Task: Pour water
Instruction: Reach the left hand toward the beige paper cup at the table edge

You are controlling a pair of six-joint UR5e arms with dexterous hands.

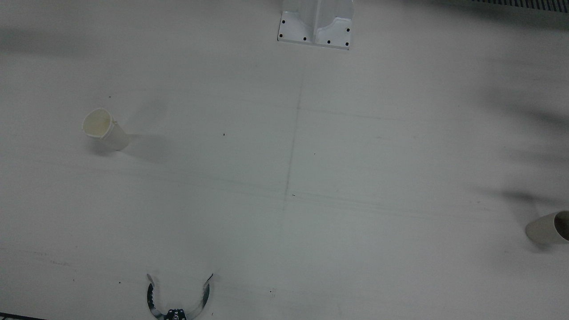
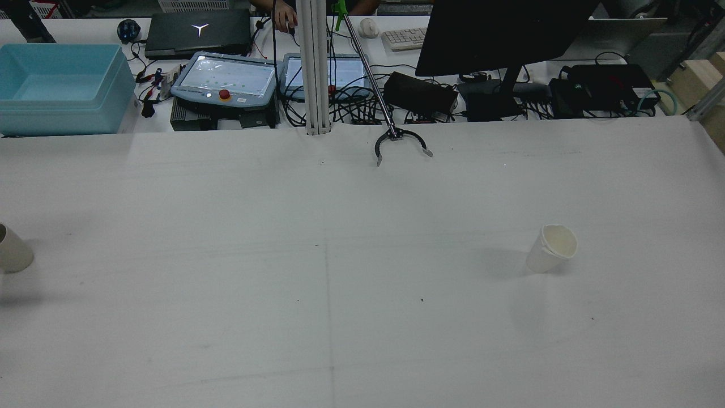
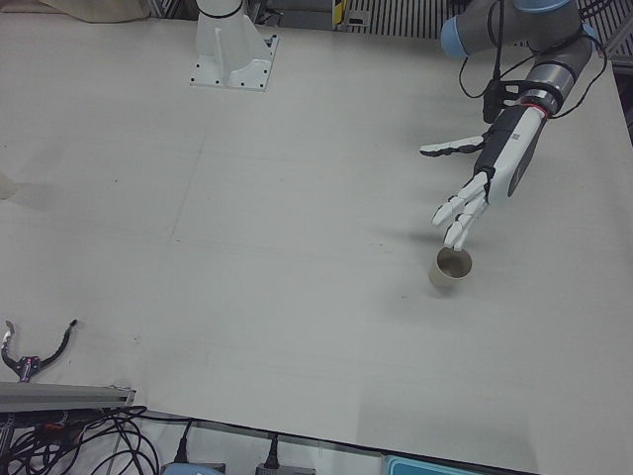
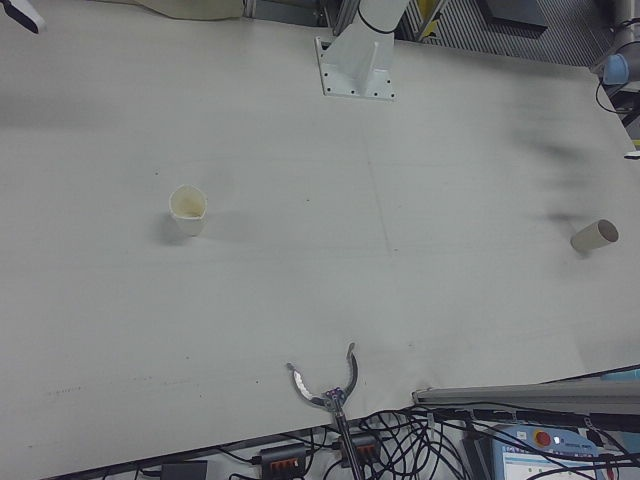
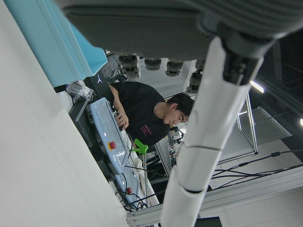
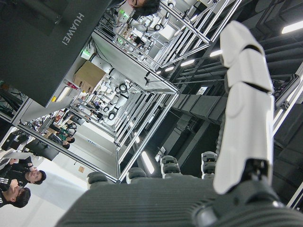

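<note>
Left hand spread, empty, fingertips just above tan cup near bench's left edge. White cup stands well apart, right half. Right hand holds nothing; spread looks likely. Risk: descending fingers clip rim, tipping cup, spilling.

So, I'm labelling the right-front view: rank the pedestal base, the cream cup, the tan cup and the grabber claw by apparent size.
1. pedestal base
2. grabber claw, though it lies nearest the camera
3. cream cup
4. tan cup, close to the cream cup, so unsure
</note>
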